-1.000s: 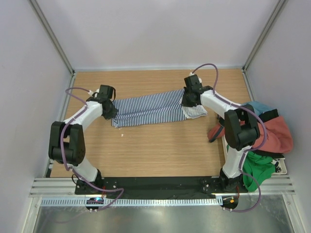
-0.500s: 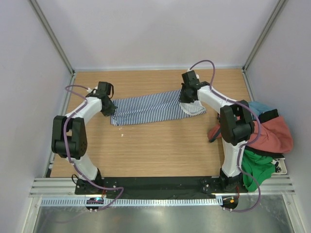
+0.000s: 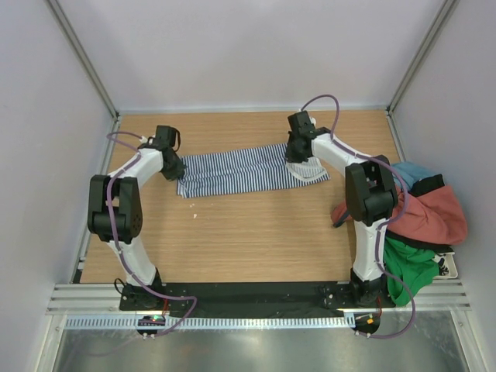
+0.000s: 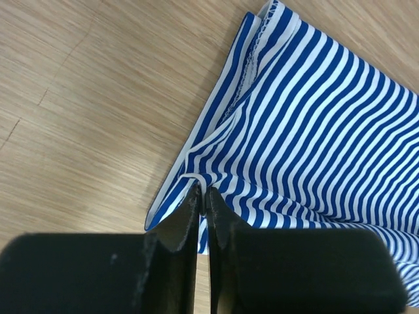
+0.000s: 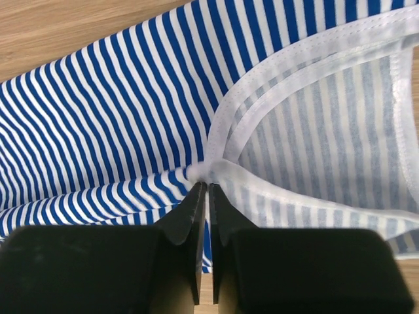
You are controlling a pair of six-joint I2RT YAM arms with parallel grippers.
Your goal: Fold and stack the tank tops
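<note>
The striped tank top (image 3: 232, 172) is in mid-fold: the left end effector (image 4: 203, 193) and the right end effector (image 5: 207, 188) pinch its edges, almost closed. The next move should be a clean release.

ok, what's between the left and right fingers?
The striped tank top, spanning the gap, an end pinched in the left fingers and right fingers; top view shows it.

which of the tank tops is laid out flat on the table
The striped tank top, stretched flat between the left gripper and right gripper. The rust-red top lies crumpled off to the right.
</note>
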